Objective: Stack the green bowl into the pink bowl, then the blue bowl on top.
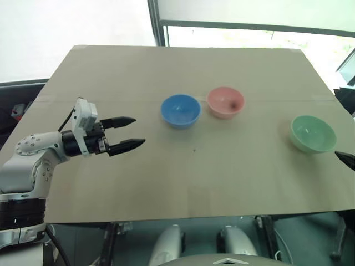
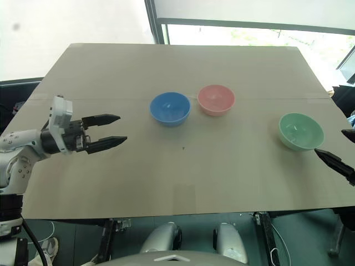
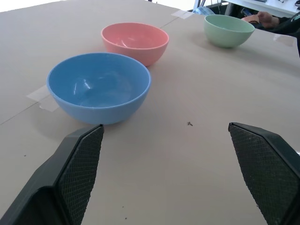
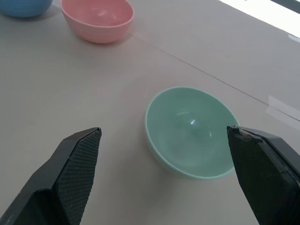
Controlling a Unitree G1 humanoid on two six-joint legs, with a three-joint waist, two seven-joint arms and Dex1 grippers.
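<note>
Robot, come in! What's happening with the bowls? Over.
Both hands open, empty. Right hand near green bowl. Pink bowl, blue bowl unstacked. Path clear.

The right tool (image 2: 339, 154) is cut off by the picture's edge.

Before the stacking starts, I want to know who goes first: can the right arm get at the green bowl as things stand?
Probably yes. The right gripper has open jaws facing the green bowl, which sits apart from the pink bowl, with bare table between.
</note>
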